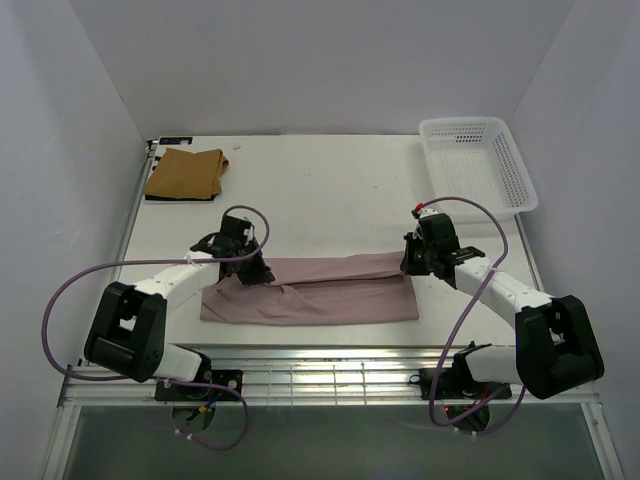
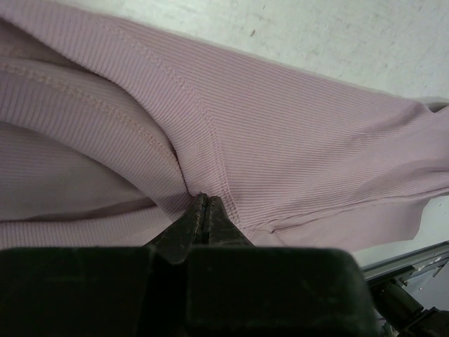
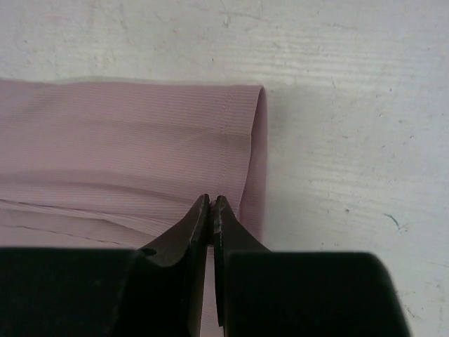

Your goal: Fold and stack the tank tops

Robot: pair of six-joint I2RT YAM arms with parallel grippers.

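The left pincer [image 1: 256, 270] is clenched, its tips pressed together on a puckered bit of the pink top [image 1: 320, 290]. In the left wrist view the ribbed cloth [image 2: 280, 140] draws into creases that run straight into the closed tips of the left pincer [image 2: 205, 210], with curved stitched seams bunched just to one side. The right pincer [image 1: 410, 262] is clenched too. Its tips [image 3: 212, 210] meet on the cloth [image 3: 126, 133] just inside the straight hemmed end and seem to nip a thin layer, though the cloth there lies nearly flat. Between the two pincers the pink top is stretched into a long, narrow band. Its long axis runs left to right across the bench [image 1: 330, 190], roughly parallel to the near edge. The hemmed end points toward the right arm, and the rumpled, seamed end points toward the left arm. The far long edge runs fairly straight from one pincer to the other, while the near long edge lies on the bench close to the front rail. A diagonal fold crosses the left half. Well apart from this, at the far left corner of the bench, lies the tan top [image 1: 185, 172], folded into a compact rectangle. At the far right corner stands a white mesh basket [image 1: 522, 190], with its long side angled toward the right wall.
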